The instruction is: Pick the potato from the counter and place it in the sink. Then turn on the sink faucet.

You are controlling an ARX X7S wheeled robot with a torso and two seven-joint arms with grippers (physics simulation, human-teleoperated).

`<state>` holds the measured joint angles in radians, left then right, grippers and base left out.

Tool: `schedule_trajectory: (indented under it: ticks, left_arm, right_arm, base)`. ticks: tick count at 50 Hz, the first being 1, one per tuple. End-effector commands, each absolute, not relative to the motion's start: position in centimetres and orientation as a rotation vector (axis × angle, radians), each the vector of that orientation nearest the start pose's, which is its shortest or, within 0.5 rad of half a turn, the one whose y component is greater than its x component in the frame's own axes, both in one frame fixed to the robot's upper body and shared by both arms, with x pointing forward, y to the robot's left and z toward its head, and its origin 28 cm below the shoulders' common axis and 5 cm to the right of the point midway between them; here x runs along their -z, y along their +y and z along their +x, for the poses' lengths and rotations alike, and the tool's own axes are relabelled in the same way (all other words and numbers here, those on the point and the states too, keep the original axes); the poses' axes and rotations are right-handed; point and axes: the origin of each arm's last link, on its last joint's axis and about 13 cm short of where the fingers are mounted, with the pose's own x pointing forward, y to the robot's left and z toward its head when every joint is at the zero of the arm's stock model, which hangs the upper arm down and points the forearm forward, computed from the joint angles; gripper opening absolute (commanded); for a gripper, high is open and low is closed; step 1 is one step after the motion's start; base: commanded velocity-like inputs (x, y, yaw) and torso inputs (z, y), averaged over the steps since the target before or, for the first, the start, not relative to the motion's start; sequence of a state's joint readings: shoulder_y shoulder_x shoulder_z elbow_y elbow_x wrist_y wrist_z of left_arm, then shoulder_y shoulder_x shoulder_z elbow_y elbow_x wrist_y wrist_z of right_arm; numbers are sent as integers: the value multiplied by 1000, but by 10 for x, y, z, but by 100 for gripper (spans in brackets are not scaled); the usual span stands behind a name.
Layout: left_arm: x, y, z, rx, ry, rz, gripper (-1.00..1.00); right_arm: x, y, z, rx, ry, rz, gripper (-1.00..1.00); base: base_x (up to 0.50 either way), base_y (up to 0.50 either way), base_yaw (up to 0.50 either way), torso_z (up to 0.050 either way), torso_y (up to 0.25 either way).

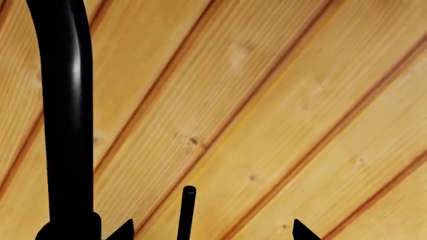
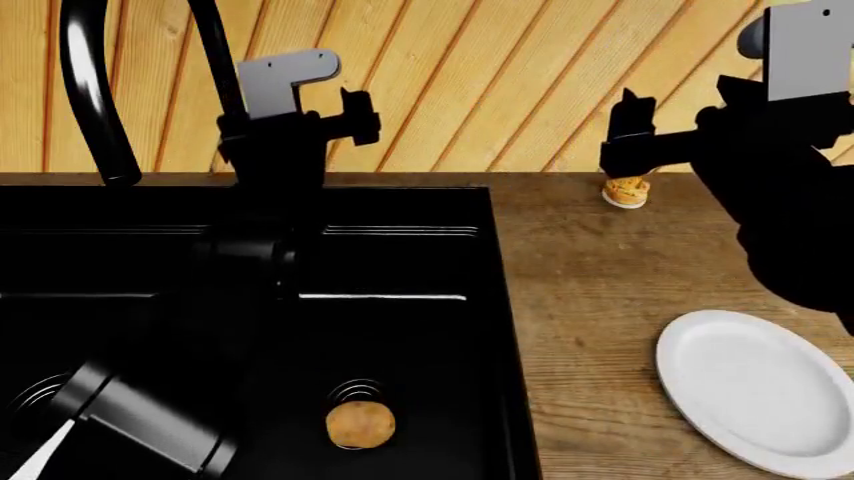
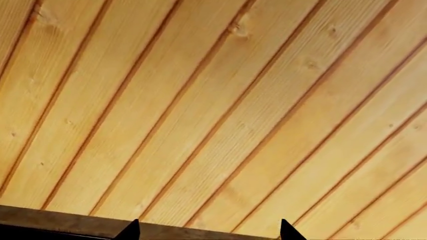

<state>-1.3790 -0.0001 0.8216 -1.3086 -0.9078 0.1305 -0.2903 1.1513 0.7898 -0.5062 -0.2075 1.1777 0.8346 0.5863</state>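
- The potato (image 2: 360, 424) already lies in the sink (image 2: 400, 300), sitting on a round drain at the near side of the black basin, so by my reading the first half of the task is done.
- What remains is the sink faucet (image 2: 91, 95), which stands at the far left of the sink against the plank wall, its gooseneck spout curving over the basin.
- A slim upright post (image 1: 187, 212) rises just beside the faucet's thick stem; in the left wrist view it stands between the two finger tips, long axis vertical, apparently a little beyond them.
- The left gripper (image 2: 300, 125) is the nearer hand by far, raised at the far edge of the sink close to the faucet; its fingers are spread, touching nothing.
- The right gripper (image 2: 641, 140) hangs well apart over the counter (image 2: 601, 280), near a small muffin-like item (image 2: 626, 190); its fingers are also spread and empty.
- A white plate (image 2: 761, 390) rests on the counter at near right.
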Motion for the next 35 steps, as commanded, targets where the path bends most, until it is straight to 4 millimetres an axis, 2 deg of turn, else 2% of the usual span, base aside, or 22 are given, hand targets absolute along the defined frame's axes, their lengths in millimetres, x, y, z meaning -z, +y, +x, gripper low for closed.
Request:
schedule_trajectory:
  ticks: [1, 19, 35]
  left_arm:
    - [-214, 173, 437, -103, -98, -128, 100]
    - [-219, 171, 437, -103, -134, -90, 100]
    - [-222, 173, 438, -115, -133, -121, 100]
  right_arm:
    - [-286, -166, 292, -23, -34, -130, 100]
    - [-281, -167, 292, -27, -26, -121, 100]
    - [-277, -167, 293, -40, -18, -120, 100]
  base:
    - [0, 0, 0, 0, 0]
    - [0, 0, 0, 0, -5]
    - [0, 0, 0, 0, -220]
